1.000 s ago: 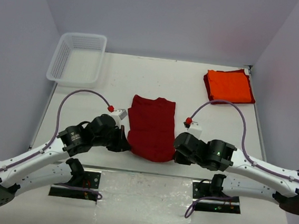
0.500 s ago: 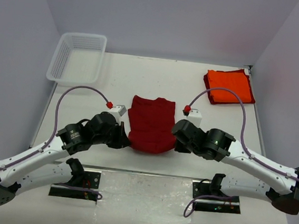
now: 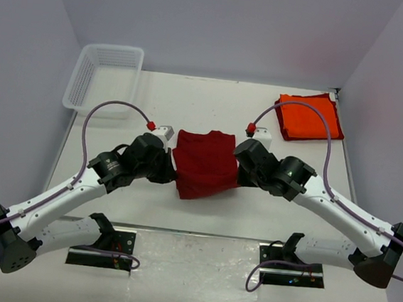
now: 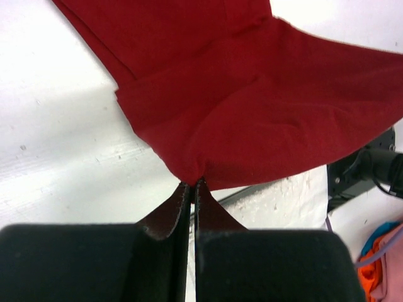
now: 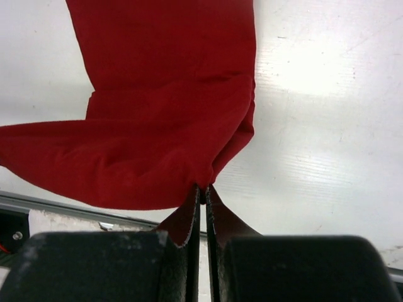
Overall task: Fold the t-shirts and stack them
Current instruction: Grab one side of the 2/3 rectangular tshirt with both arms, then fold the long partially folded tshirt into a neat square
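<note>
Start with your left wrist camera. At the bottom middle of the frame, the left gripper (image 4: 192, 182) has its two dark fingers pressed together, clamped on a pinch of the red shirt (image 4: 252, 94). From that pinch the cloth fans upward and to the right as a raised flap. A flatter layer of the same shirt lies beneath it on the white table (image 4: 56, 157).

Your right wrist camera shows the mirror image. The right gripper (image 5: 203, 187) is likewise clenched on a corner of the same shirt. Here the cloth spreads up and to the left, and its lower edge sags in a curve. Only these two views show you the fingers biting the cloth; from above, the gripper bodies hide the tips.

The overhead view gives you what the wrist cameras cannot. Both arms reach in from the bottom corners and meet the shirt in the middle of the frame, the left gripper at its left edge and the right gripper at its right edge. Between them the shirt's lower edge runs at a slant, and its collar end points toward the top of the frame.

Farther back, at the upper right, the orange shirt (image 3: 308, 117) lies folded flat, well apart from the red one. A darker red edge shows along its left side. At the upper left, a white mesh basket (image 3: 79, 82) sits at the table's far corner.
</note>
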